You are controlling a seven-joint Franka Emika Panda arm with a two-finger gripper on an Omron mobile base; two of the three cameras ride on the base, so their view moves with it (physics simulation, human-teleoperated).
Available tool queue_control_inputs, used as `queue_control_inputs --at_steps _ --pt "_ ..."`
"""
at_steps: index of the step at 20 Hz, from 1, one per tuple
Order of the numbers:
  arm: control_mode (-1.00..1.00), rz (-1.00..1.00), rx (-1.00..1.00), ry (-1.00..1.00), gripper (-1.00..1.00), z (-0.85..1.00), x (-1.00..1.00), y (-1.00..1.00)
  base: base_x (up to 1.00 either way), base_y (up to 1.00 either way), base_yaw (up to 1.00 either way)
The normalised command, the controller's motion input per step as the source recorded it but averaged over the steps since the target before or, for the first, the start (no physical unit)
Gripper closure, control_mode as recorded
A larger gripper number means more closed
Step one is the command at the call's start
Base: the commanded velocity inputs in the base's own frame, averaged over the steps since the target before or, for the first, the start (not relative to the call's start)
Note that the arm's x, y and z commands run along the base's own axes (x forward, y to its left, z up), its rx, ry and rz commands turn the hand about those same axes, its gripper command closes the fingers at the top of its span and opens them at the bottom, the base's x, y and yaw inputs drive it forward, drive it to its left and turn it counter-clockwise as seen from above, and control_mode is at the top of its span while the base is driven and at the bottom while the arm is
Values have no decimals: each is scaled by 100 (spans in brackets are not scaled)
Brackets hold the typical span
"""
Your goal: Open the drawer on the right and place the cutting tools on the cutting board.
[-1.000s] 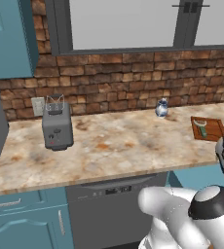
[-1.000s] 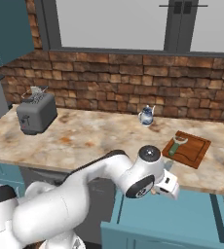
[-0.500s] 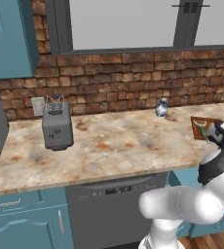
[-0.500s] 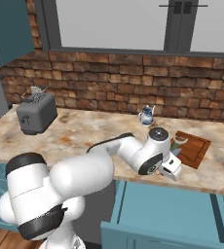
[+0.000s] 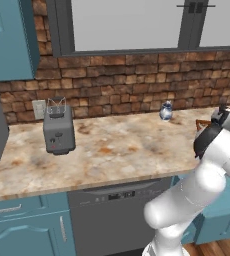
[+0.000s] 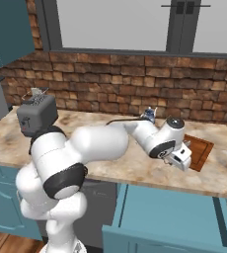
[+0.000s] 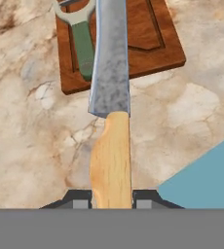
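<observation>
The pincer [image 7: 111, 197] is clamped on the tan-yellow handle of the knife [image 7: 110, 97], one dark fingertip [image 7: 80, 198] on each side of it; the lower ends of the fingertips are cut off at the bottom edge of the hand view. The silver blade reaches over the near edge of the cutting board [image 7: 155, 36] and runs out past the top of the picture, so its tip is hidden. Just beside the blade, the green-handled peeler [image 7: 81, 34] lies on the cutting board, its curved head partly cut off as well. The cutting board rests on the marbled surface [image 7: 31, 126], and the arm covers most of it in the left base view. The open teal drawer [image 6: 172, 215] sits below the cutting board. No writing can be read anywhere.
</observation>
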Motion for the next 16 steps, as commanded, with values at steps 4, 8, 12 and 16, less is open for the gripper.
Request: queue_control_inputs --at_steps 4,8,12,16 --pt "-100 0 2 0 100 0 46 -43 0 0 0" --pt "-100 0 1 0 100 -9 42 -45 0 0 0" --pt "-100 0 0 0 100 -16 24 -23 0 0 0" --pt "-100 0 0 0 100 -6 16 -7 0 0 0"
